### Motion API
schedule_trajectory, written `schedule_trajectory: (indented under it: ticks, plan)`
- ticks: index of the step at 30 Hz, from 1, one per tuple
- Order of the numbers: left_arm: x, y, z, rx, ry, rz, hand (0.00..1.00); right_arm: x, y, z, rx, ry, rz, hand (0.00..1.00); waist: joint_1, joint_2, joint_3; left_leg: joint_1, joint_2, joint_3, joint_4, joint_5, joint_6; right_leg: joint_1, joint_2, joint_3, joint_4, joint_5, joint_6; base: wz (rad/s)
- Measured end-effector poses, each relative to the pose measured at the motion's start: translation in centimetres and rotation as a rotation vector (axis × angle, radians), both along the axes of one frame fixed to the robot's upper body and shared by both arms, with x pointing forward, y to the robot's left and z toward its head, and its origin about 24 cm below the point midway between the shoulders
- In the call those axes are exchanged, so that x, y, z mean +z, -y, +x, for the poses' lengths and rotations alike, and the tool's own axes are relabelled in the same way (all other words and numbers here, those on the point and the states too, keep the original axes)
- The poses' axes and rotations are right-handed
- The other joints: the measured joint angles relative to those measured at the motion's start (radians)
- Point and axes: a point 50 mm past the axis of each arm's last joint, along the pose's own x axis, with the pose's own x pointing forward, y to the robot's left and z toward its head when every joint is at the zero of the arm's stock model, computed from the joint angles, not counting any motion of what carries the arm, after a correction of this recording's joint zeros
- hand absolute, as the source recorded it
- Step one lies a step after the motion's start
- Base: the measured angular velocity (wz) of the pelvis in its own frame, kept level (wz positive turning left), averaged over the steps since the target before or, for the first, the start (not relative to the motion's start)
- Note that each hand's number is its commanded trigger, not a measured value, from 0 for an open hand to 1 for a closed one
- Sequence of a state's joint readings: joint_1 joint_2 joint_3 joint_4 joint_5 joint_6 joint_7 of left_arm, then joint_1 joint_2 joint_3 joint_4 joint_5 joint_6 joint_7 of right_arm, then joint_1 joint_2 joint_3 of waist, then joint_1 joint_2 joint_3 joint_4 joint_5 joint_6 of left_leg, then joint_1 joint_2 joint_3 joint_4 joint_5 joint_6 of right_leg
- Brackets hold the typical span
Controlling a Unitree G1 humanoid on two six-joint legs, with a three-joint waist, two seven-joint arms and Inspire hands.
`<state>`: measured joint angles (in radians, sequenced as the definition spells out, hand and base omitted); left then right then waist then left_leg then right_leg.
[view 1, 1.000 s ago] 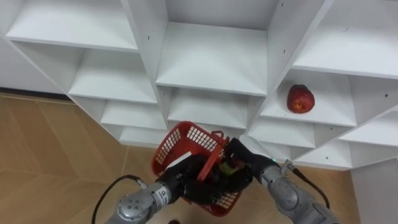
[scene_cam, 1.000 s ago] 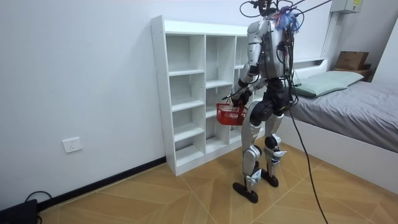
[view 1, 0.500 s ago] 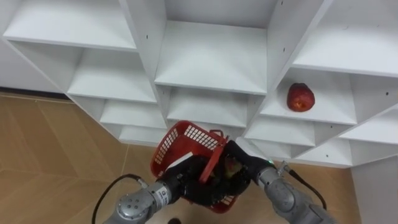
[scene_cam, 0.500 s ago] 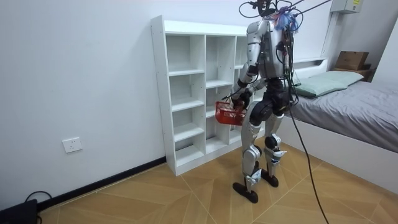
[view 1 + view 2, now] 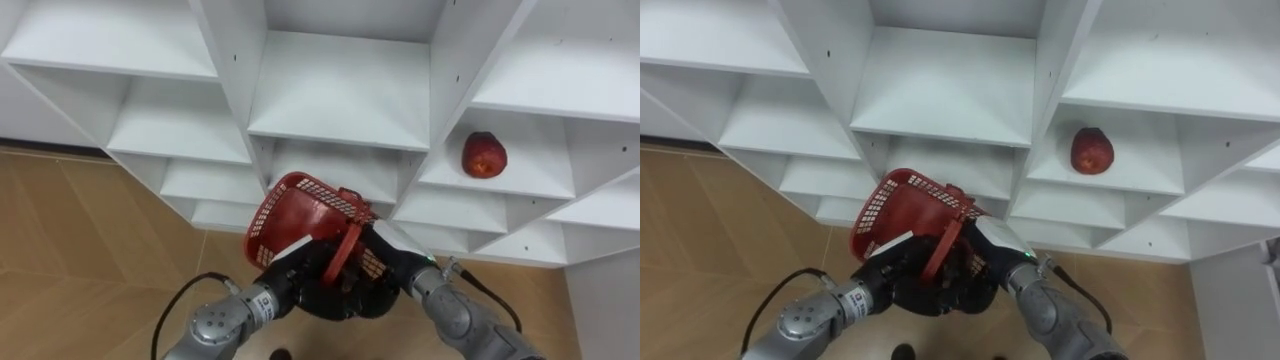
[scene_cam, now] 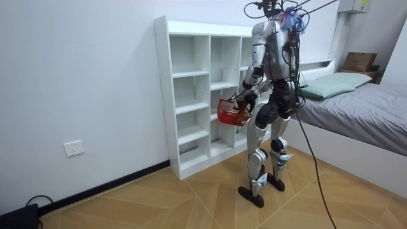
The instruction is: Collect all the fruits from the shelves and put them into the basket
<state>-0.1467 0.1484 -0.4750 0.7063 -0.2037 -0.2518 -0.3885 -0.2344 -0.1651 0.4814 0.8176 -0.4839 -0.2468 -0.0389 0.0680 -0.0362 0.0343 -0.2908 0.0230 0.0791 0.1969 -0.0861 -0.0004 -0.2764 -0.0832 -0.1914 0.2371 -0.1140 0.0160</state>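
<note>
Our left hand (image 5: 297,272) grips the red basket (image 5: 290,205), which tips sideways. Our right hand (image 5: 392,250) is inside it; we cannot tell if it holds anything. The apple (image 5: 484,155) sits on a shelf (image 5: 530,178). More tipping could spill whatever is inside.

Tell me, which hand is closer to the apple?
Right. The right hand is at the basket, below and left of the apple; the left hand holds the basket farther left.

Spotting red apple (image 5: 484,155) sitting upright on R-column shelf of white closet (image 5: 340,95); seeing red mesh basket (image 5: 292,207) tipping steeply, up off floor, before lower shelves.
</note>
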Motion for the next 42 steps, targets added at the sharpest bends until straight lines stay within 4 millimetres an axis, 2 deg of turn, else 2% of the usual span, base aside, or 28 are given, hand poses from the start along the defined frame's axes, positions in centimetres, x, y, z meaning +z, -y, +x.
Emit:
schedule_trajectory:
  ticks: [13,20,25,40,42]
  plan:
    - [0.0,-0.1,0.1,0.013,0.001,0.008,1.00,-0.3,0.1,-0.4,0.004,-0.030,-0.006,0.00,0.010,0.005,0.0001,0.001,0.000,0.000,0.001,0.000,0.000,0.002,0.000,-0.002,0.000,0.000,0.000,0.00]
    - [-1.0,-1.6,-0.6,0.093,-0.025,0.070,1.00,-1.0,0.5,-1.3,-0.007,-0.059,-0.009,0.00,0.016,0.005,-0.0002,0.031,0.000,0.001,0.001,0.000,0.000,0.032,0.000,-0.002,0.000,0.000,0.000,0.00]
    - [-1.9,-2.2,-1.2,0.128,-0.063,0.102,1.00,-1.0,0.4,-1.5,-0.012,-0.058,0.009,0.00,0.016,0.004,-0.0078,0.036,0.000,0.001,0.003,0.000,0.000,0.037,0.001,0.001,0.000,0.000,0.000,0.00]
    - [-3.0,-3.6,-2.2,0.213,-0.087,0.175,1.00,0.0,-0.1,-2.5,-0.051,-0.052,0.162,0.00,0.014,-0.002,-0.0145,0.050,0.000,0.000,0.002,0.000,0.000,0.051,0.002,0.000,-0.003,0.000,0.000,0.00]
    - [-3.2,-4.0,-2.3,0.234,-0.100,0.183,1.00,0.3,-0.2,-2.4,-0.045,-0.042,0.167,0.00,0.003,-0.002,-0.0149,0.050,0.000,0.000,0.002,0.000,0.000,0.051,0.002,0.000,-0.002,0.000,0.000,0.00]
